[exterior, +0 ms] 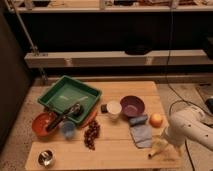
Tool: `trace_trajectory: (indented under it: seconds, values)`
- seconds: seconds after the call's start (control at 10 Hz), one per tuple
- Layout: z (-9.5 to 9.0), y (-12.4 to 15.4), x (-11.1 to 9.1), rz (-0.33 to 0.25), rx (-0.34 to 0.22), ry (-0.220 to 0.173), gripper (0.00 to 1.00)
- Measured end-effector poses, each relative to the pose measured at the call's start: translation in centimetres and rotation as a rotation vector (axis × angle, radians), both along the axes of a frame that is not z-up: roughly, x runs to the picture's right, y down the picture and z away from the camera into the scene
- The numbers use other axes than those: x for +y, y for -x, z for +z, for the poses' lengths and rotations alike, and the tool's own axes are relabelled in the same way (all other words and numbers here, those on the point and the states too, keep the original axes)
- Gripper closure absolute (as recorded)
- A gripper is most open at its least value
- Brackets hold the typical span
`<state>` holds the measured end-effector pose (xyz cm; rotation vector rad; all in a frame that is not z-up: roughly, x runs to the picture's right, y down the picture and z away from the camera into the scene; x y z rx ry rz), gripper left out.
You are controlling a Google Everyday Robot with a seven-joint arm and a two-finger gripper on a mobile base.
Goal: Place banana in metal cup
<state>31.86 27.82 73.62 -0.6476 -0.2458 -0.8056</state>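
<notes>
Camera view: the tool (168, 142) is low over the right front part of the wooden counter (116, 151), at the end of the white arm (194, 129) that comes in from the right edge. Its fingers stand apart. The banana (156, 148) lies on the counter right at the tool, on its left side, with the darker tip pointing toward the front edge; whether the fingers touch it cannot be told.

The metal cup (45, 158) stands upright well to the left of the tool, at the counter's front left corner, far from the banana. Just beyond the tool is an orange (156, 120), and a blue cloth (140, 133) lies near its left. Further left and back are a purple bowl (132, 105) and a white cup (114, 109), then dark grapes (91, 134), a light blue cup (68, 129), a red bowl (43, 124) and a green tray (60, 92).
</notes>
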Motion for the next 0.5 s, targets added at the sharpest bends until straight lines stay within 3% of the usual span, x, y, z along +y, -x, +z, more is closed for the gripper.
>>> trace_trajectory:
  seconds: [0.5]
  values:
    - [2.1, -1.2, -0.2, 0.003, 0.055, -0.026, 0.20]
